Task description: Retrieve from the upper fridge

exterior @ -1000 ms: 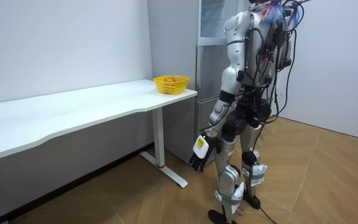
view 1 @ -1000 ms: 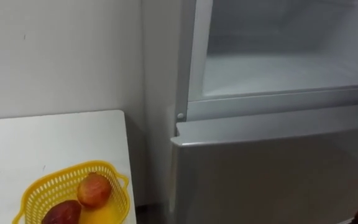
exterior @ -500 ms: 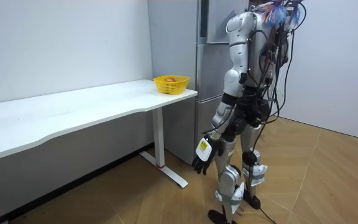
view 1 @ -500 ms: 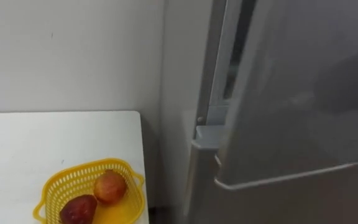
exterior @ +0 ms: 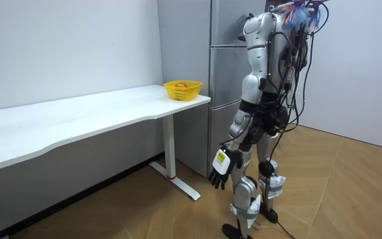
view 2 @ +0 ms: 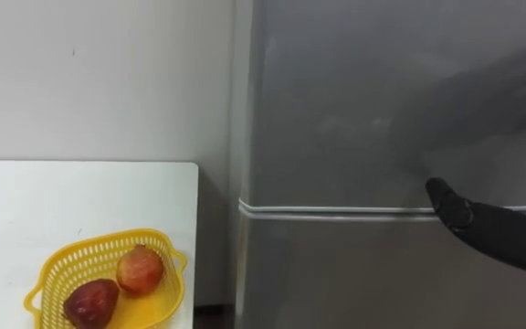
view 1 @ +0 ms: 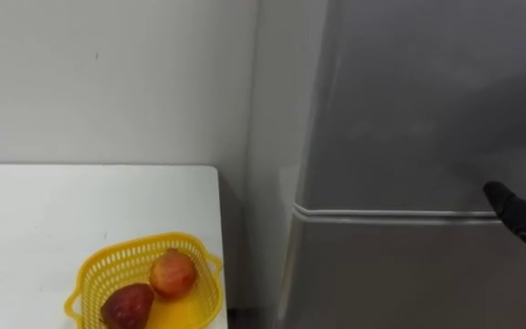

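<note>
The robot stands close in front of the fridge (exterior: pixel 227 73), with the end of the white table (view 1: pixel 53 210) at its left side. In the room view its left hand (exterior: pixel 221 172) hangs low beside its thigh, near the middle of the frame, with the fingers loose and apart.

At the lower left of the eye views a yellow basket (view 1: pixel 108 260) sits near the table's right-hand corner. Two fruits lie in it, touching each other: a dark red one (view 1: pixel 128 306) in front and a rounder orange-red one (view 1: pixel 173 273) just behind it.

At the right edge of the frame the right hand (view 2: pixel 491 233) reaches in. Its dark fingers are stretched out and clasp nothing, and the tip lies at the pale seam (view 1: pixel 382 214) between the two doors. Above the seam the upper door (view 1: pixel 427 100) is closed flush, and the lower door (view 1: pixel 400 274) beneath it is shut as well. A plain pale wall (view 1: pixel 108 73) fills the upper left behind the table.
</note>
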Tool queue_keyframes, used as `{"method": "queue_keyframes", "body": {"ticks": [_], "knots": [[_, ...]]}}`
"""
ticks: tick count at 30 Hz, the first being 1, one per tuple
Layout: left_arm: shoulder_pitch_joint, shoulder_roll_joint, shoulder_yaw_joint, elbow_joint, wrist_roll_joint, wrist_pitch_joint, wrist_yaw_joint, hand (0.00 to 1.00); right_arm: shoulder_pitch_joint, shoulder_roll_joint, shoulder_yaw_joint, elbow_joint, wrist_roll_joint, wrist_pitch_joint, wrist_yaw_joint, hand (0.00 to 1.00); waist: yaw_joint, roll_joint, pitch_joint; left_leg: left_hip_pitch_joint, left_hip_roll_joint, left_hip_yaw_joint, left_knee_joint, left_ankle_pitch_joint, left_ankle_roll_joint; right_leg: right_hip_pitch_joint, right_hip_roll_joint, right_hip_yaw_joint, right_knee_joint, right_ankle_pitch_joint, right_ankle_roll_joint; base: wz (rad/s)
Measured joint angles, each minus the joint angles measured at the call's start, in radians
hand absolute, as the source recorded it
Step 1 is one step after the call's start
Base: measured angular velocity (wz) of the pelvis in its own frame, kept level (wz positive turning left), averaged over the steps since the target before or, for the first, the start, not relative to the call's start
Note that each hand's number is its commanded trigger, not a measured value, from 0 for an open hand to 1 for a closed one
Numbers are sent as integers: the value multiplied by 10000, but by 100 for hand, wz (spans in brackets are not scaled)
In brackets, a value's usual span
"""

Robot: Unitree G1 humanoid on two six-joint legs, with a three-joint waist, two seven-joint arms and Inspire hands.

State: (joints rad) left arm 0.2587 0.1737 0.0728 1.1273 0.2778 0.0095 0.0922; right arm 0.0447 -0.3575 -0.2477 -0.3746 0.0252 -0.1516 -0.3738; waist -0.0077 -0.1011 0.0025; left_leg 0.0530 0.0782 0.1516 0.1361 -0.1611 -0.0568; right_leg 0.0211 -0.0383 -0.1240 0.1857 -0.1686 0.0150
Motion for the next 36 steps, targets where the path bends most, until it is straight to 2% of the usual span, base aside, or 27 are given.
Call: {"method": "queue_keyframes", "body": {"ticks": [6, 23, 26, 32, 35, 36], "knots": [[99, 3, -12, -71, -6, 5, 2, 0, 0, 0, 3, 59, 0, 5, 75, 0, -114, -27, 10, 84, -14, -92, 3, 2, -1, 143, -26, -153, -19, 1, -2, 4], [98, 60, 11, -83, -1, 74, -223, 0, 46, 1, 7, 156, -7, -12, -295, 0, -117, -70, -2, 48, -21, -106, 24, 2, 0, 203, -26, -142, -28, -1, 2, 0], [92, 56, 3, -74, -10, 147, -124, 0, 37, 1, 2, 607, 50, -186, -501, 0, -133, -54, -11, 21, -30, -199, 90, 1, 0, 305, -22, -177, -135, 4, 15, 9], [213, 10, -191, -56, -125, 360, 92, 0, 55, 331, 6, 1492, 694, -225, -1477, 0, -99, 30, -19, -26, -37, -294, 158, -2, 1, 298, -32, -280, -173, 12, 24, 6], [221, -19, -219, -69, -95, 362, 148, 0, 85, 519, -4, 2038, 1391, -495, -1830, 0, -187, 110, -32, -47, -54, -454, 173, -1, 1, 383, -45, -435, -204, 12, 24, 15], [224, -67, -221, -96, -91, 364, 152, 0, 86, 618, -31, 2251, 1757, -508, -1922, 0, -196, 167, -63, -44, -60, -461, 193, -1, 1, 415, -52, -444, -212, 11, 24, 9]]}}
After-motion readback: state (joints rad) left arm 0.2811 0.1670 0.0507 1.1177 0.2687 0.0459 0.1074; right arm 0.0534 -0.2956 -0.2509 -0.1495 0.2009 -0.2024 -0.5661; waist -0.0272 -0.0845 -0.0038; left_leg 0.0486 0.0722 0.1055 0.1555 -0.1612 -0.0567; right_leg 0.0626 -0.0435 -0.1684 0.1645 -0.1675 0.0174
